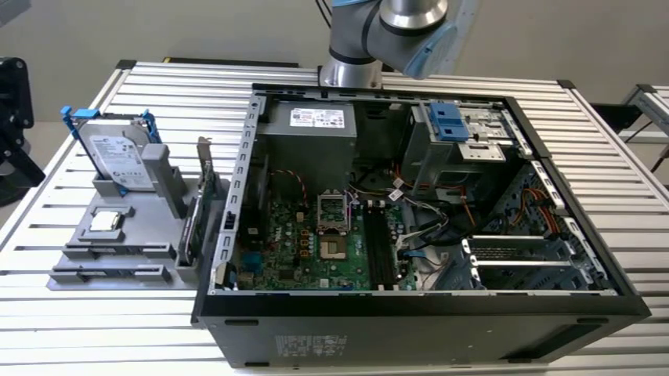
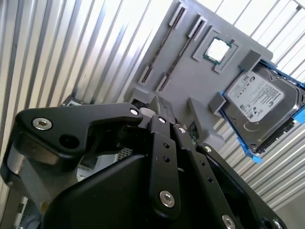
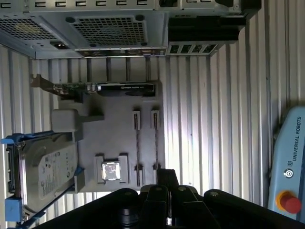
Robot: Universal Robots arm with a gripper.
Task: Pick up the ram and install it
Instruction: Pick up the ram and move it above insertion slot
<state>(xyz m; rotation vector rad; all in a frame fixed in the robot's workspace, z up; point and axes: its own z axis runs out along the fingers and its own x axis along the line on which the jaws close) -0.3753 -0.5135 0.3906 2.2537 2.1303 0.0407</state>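
Grey holder (image 3: pixel 119 121) at exterior view's left of open case (image 1: pixel 418 313), ram (image 3: pixel 137 145) edge-on in its slot. Gripper (image 3: pixel 167 175) hovers over holder; grip closed.

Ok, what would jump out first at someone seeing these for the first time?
The open case sits in the middle of the exterior view, its green motherboard exposed, with the arm behind it. To the exterior view's left, a grey holder carries a hard drive with blue rails, standing upright. In both wrist views the black gripper looms in front of that holder.
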